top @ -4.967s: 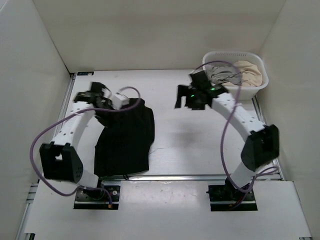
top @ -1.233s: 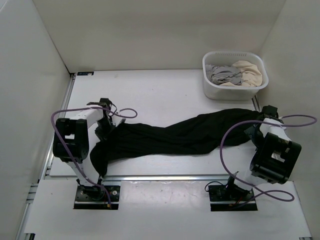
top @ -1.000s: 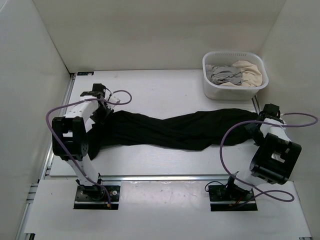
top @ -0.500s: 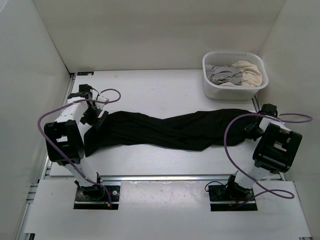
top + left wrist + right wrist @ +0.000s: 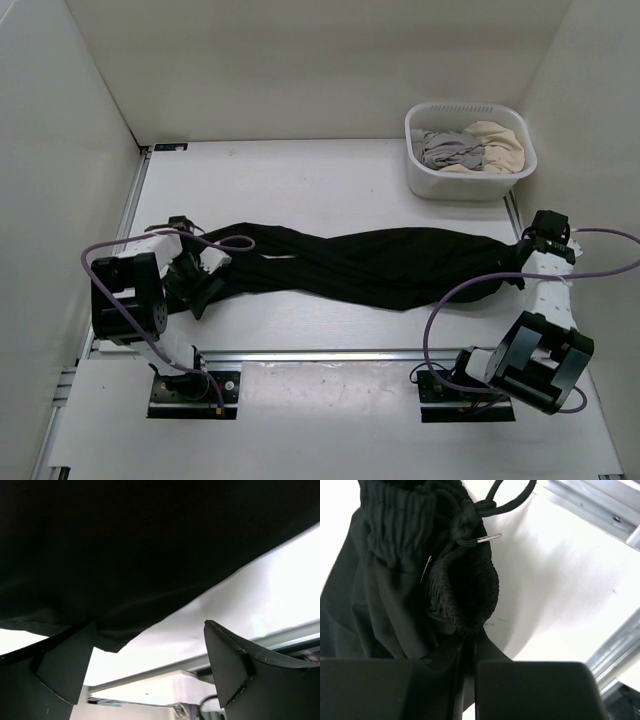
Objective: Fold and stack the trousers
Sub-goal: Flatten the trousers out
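Note:
The black trousers (image 5: pixel 370 262) lie stretched in a long twisted band across the table, leg ends at the left, waistband at the right. My left gripper (image 5: pixel 200 288) sits low at the leg ends. In the left wrist view the left gripper (image 5: pixel 150 647) is open wide, and the trousers (image 5: pixel 150 555) fill the frame above and touch the left finger (image 5: pixel 65 665). My right gripper (image 5: pixel 518 268) is at the right end. In the right wrist view the right gripper (image 5: pixel 469 647) is shut on the ribbed waistband (image 5: pixel 470 590), beside the drawstring (image 5: pixel 510 497).
A white basket (image 5: pixel 450 185) holding grey and beige clothes stands at the back right. An aluminium rail (image 5: pixel 330 354) runs along the table's near edge. White walls close in the left, back and right sides.
The left gripper opened, let go of the leg end and swung from the back left toward the near edge. The right gripper closed on the waistband. The trousers shifted slightly.

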You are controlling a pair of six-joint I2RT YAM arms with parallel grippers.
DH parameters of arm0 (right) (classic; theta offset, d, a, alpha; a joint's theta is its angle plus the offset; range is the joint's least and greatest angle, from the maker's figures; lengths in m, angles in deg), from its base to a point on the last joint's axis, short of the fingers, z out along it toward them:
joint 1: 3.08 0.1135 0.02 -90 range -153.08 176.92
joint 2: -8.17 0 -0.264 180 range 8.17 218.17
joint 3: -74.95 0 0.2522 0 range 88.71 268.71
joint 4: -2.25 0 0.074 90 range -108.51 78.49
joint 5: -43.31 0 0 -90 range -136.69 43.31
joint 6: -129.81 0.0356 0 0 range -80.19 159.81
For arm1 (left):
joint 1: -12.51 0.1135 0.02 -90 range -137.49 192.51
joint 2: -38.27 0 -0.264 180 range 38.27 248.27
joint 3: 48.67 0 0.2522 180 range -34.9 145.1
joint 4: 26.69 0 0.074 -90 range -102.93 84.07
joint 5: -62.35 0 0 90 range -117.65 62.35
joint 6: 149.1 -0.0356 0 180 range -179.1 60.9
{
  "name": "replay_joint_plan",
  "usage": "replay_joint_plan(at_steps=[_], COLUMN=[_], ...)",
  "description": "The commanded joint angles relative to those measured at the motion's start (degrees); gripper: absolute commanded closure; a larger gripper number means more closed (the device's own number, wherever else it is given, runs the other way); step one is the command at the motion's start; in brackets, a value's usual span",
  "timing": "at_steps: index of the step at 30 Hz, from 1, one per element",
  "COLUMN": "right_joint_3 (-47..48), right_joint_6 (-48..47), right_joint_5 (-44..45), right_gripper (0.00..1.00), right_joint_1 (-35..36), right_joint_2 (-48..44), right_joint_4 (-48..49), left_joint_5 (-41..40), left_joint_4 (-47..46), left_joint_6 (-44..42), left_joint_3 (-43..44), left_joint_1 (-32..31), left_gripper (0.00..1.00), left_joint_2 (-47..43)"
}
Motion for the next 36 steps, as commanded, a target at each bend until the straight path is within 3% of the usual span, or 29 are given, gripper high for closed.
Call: replay_joint_plan(at_steps=[1, 3, 4, 5, 6, 7, 10, 13, 15, 18, 24, 31, 35, 36], right_joint_3=[1.91, 2.97, 4.8, 6.12, 9.62, 11.83, 20.78, 35.54, 44.75, 47.62, 36.04, 21.63, 18.45, 17.74], right_joint_6=[-1.25, -1.86, -1.86, -2.65, -3.87, -4.49, -7.39, -8.45, -8.45, -8.45, -8.54, -11.09, -11.09, -11.09], right_joint_5=[0.07, -1.43, -2.48, -3.45, -7.46, -7.5, -15.13, -20.41, -21.13, -21.3, -24.38, -22.72, -20.78, -20.78], right_gripper=[1.0, 1.0, 1.0, 1.0, 1.0, 1.0, 1.0, 1.0, 1.0, 1.0, 1.0, 1.0, 1.0, 1.0], right_joint_1=[-0.43, -0.95, -0.96, -0.96, -2.26, -2.27, -4.55, -6.23, -6.84, -7.37, -7.37, -7.37, -7.37, -7.37], right_joint_2=[0.52, 1.13, 2.0, 2.97, 5.59, 5.61, 10.35, 13.96, 14.66, 14.14, 9.93, 3.42, 0.88, -0.09], right_joint_4=[-4.36, -4.36, -4.36, -4.36, -6.44, -6.46, -11.2, -17.08, -20.42, -21.67, -20.62, -20.0, -20.52, -20.53], left_joint_5=[-1.44, -1.99, -1.21, 0.72, 0.73, 0.04, -4.25, -5.59, -5.07, -5.59, -8.14, -10.24, -10.96, -9.74], left_joint_4=[-8.25, -9.06, -9.06, -9.06, -9.06, -9.06, -9.06, -5.91, -0.22, 4.64, 4.66, 0.08, 1.48, 3.32], left_joint_6=[-2.72, -2.01, -2.0, -1.4, -0.08, 0.8, 2.03, 2.04, 2.04, 1.43, -0.33, -2.18, -5.16, -6.73], left_joint_3=[1.26, 3.63, 4.42, 5.21, 6.7, 7.41, 11.79, 25.3, 39.8, 51.93, 46.37, 25.21, 18.34, 16.92], left_joint_1=[0.18, 0.18, 0.18, 0.18, 0.18, 0.18, 0.87, 4.03, 7.46, 9.66, 9.67, 9.67, 9.67, 9.67], left_gripper=[0.0, 0.0, 0.11, 0.27, 0.7, 0.86, 0.86, 0.86, 0.86, 0.86, 0.86, 0.85, 0.84, 0.74], left_joint_2=[1.52, 5.03, 6.01, 6.88, 8.9, 8.92, 9.44, 8.3, 10.22, 11.64, 8.31, 1.98, -1.44, -2.24])
